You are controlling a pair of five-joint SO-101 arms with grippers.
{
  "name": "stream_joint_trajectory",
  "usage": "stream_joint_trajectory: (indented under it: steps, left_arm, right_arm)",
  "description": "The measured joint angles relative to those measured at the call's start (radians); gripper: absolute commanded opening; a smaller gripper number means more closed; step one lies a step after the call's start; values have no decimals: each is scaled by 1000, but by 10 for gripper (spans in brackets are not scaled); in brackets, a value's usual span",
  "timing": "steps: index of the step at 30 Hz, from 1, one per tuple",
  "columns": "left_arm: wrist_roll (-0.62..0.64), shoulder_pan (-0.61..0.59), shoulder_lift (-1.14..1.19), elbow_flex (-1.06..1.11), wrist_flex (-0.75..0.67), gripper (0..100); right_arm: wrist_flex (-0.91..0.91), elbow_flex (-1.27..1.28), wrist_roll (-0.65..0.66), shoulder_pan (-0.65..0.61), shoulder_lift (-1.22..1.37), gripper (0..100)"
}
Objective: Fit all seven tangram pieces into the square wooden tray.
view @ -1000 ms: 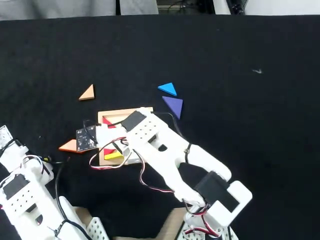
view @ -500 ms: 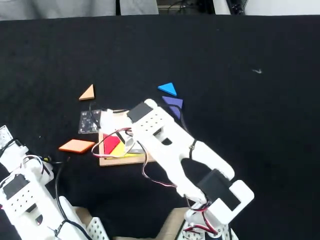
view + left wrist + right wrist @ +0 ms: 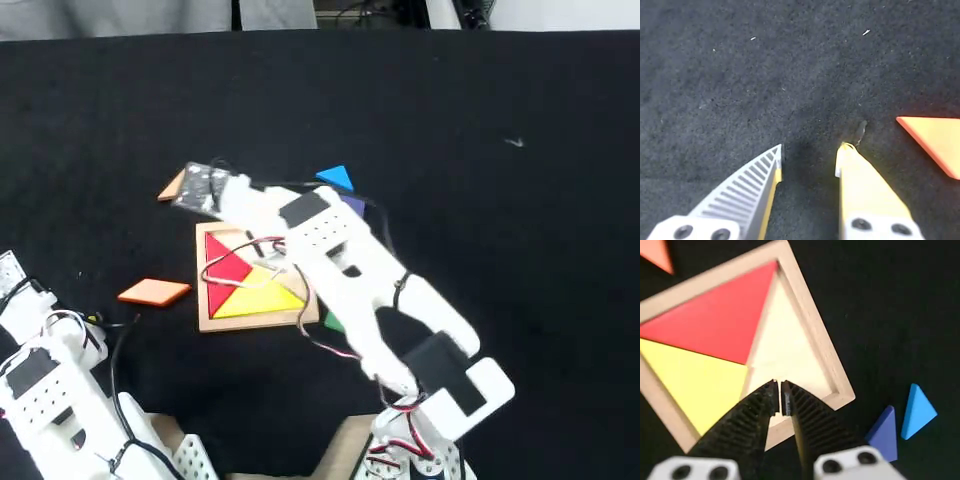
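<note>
The square wooden tray (image 3: pixel 206 322) lies left of the table's middle, holding a red triangle (image 3: pixel 225 265) and a yellow triangle (image 3: pixel 262 298). My right gripper (image 3: pixel 779 390) is shut and empty, hovering over the tray's bare wood (image 3: pixel 782 352) beside the red triangle (image 3: pixel 715 320) and the yellow triangle (image 3: pixel 695 385). Loose pieces lie around: an orange parallelogram (image 3: pixel 154 292), a pale orange triangle (image 3: pixel 172 186), a blue triangle (image 3: pixel 335 178), a purple triangle (image 3: pixel 352 205) partly under the arm, and a green piece (image 3: pixel 333 322) peeking out beneath it. My left gripper (image 3: pixel 810 152) is open over black cloth, near an orange piece (image 3: pixel 935 142).
The right arm (image 3: pixel 360 290) stretches from the near right base across the tray's right side. The left arm (image 3: pixel 40 385) rests at the near left corner. Black cloth covers the table, with open room on the right and far side.
The right arm lifted and swung from over the tray's middle toward the far side. The red and yellow triangles now lie flat and uncovered in the tray. The left arm stayed put.
</note>
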Motion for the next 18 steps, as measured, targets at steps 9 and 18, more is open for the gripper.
stream_joint_trajectory:
  steps: [9,18]
  left_arm:
    - [0,0,0,0,0,188]
    - [0,0,0,0,0,188]
  right_arm:
    - [-60,49,-3,-21,61,11]
    - [-63,48,46,-25,163,10]
